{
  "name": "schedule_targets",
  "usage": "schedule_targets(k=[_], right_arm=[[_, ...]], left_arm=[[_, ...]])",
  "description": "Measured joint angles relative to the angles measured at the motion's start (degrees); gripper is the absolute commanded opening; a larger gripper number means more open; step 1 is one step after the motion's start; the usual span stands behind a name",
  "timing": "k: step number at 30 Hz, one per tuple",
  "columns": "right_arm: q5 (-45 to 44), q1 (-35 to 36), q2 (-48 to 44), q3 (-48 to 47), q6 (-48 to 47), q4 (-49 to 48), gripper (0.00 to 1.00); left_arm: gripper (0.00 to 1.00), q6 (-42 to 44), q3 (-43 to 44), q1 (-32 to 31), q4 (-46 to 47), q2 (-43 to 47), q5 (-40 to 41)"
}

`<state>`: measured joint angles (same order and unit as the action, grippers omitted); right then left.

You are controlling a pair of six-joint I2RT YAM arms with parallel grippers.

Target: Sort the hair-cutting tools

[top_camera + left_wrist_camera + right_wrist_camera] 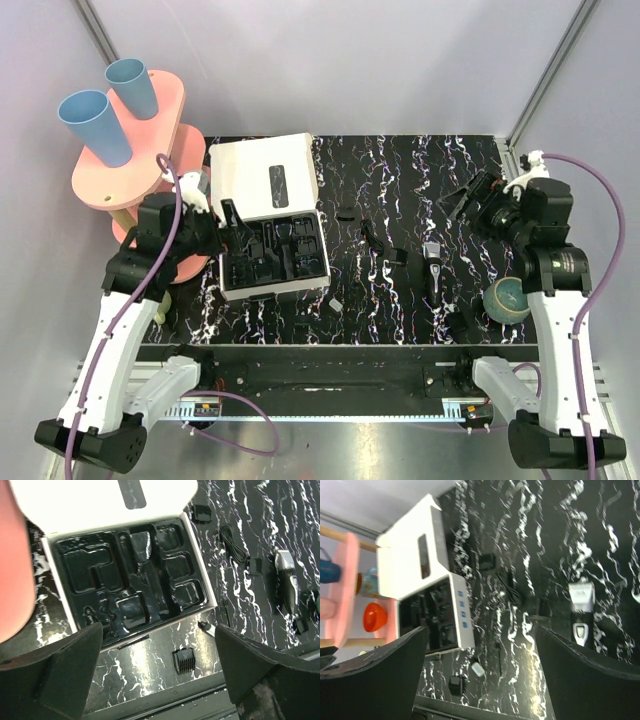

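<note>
The slim black clipper with a grey head (432, 266) lies on the black marbled table right of centre; it also shows in the left wrist view (286, 582) and the right wrist view (581, 612). Black comb attachments lie scattered: one (183, 660) in front of the box, one (202, 512) beside the lid, one (256, 565) near the clipper. My left gripper (238, 232) hangs open and empty over the black tray (85, 570). My right gripper (466, 200) is open and empty, raised at the far right, above and beyond the clipper.
The white box (262, 178) lies open at the left with its lid folded back. A black cable (232, 550) lies coiled mid-table. A teal bowl (507, 298) sits at the right front. A pink stand (125, 150) with blue cups stands far left.
</note>
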<state>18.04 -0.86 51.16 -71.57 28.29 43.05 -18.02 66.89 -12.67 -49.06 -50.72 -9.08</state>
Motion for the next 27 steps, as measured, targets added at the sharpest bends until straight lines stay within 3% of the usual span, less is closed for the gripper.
schedule_targets(k=[9,14,18,27], right_arm=[[-7.2,0.4,3.6,9.2,-0.2,2.9,0.94],[-13.3,5.0,7.2,13.3,-0.3,3.7,0.94],[-18.3,7.3,12.6,14.9,-0.2,3.4,0.84],[-24.9,10.3,30.0,16.1,0.2,-0.1,0.80]], left_arm=[[0.99,1.5,-12.0,0.0,13.0,4.1,-8.7],[0.99,1.0,-17.8,0.0,21.3,4.8,-11.6],[0.99,0.4,-18.6,0.0,23.4,4.8,-12.6],[0.99,0.2,-18.7,0.0,24.8,5.1,-13.4]])
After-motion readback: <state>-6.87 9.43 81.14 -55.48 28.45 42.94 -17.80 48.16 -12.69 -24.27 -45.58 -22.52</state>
